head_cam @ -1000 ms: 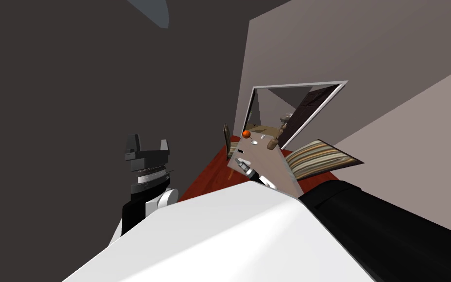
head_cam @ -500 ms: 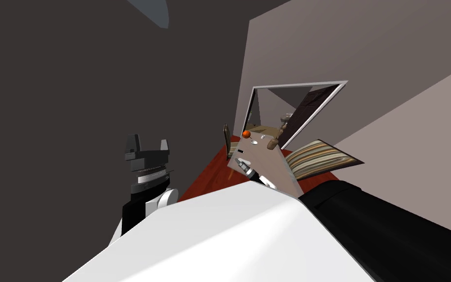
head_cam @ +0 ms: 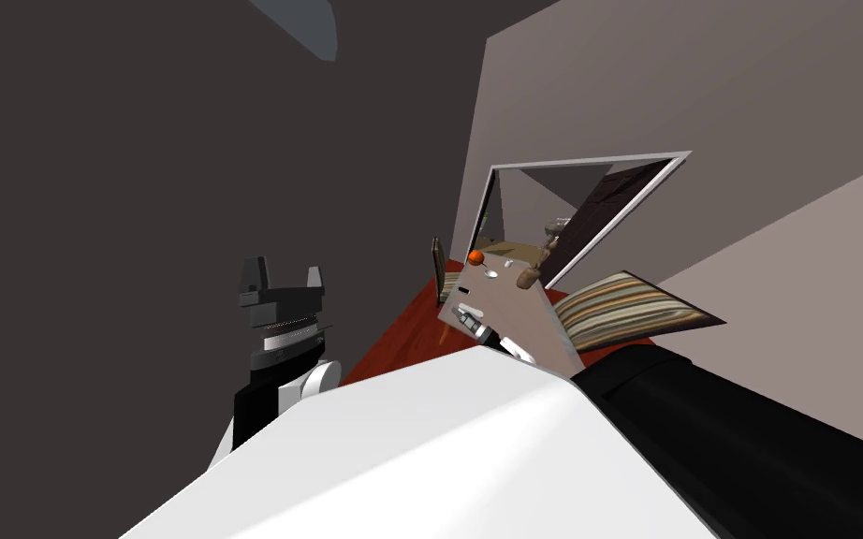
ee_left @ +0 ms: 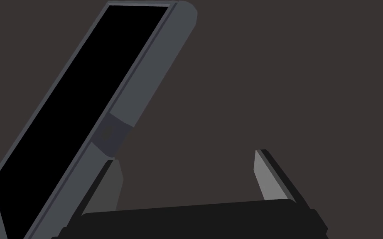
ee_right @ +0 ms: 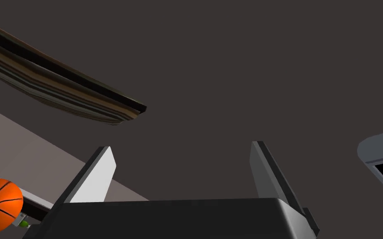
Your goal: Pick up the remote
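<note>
Since the grey-brown table (head_cam: pixel 519 313) stands ahead and to my right across the red floor (head_cam: pixel 402 337), with striped chairs at its left and right sides, I judge the right arm has the shorter way to it. The right gripper (ee_right: pixel 182 151) has its fingers wide apart with nothing between them, and its wrist view looks past the table's edge. The left gripper (ee_left: pixel 186 157), raised at my left side well apart from the table, is equally wide and empty. An orange basketball (head_cam: pixel 475 255) sits on the table's far left corner. Near it, toward me along that left edge, lies a small dark bar that is probably the remote (head_cam: pixel 460 292); it is too small to tell its long axis. The right hand would need to reach forward and to its left
</note>
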Tool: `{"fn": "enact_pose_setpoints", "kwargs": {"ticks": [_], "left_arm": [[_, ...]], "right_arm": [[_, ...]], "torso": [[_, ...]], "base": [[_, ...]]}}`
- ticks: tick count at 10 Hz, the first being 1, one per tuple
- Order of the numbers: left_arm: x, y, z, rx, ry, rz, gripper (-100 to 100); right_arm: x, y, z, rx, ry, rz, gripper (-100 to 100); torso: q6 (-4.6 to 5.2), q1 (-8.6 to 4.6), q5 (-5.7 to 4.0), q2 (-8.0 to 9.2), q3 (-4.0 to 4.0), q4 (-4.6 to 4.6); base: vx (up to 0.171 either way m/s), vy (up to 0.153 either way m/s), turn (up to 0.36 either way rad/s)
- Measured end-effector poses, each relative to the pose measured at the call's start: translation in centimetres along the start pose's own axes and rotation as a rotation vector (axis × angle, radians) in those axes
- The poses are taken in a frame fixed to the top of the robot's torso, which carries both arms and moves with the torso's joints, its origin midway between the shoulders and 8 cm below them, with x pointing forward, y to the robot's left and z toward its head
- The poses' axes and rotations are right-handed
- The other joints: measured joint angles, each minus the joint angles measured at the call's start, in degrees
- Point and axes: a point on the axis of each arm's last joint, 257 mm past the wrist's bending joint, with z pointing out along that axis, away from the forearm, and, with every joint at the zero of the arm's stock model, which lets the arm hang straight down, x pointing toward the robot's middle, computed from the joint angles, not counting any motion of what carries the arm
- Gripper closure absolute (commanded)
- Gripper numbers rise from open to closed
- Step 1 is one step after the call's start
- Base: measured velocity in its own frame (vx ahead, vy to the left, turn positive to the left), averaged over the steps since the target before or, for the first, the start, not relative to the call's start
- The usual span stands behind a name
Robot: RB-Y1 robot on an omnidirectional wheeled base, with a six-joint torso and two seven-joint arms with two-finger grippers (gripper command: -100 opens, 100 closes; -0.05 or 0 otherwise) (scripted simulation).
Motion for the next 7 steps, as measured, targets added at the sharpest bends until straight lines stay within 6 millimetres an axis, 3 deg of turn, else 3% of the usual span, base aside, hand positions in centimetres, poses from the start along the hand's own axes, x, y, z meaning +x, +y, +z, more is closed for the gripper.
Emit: {"fn": "enact_pose_setpoints", "kwargs": {"ticks": [7], "left_arm": [[0.0,0.0,0.0,0.0,0.0,0.0,0]], "right_arm": [[2.6,-6.0,-3.8,0.121,0.138,-0.099,-100]], "torso": [[0.01,0.03,0.01,0.04,0.02,0.01]], "base": [[0.003,0.002,0.105]]}}
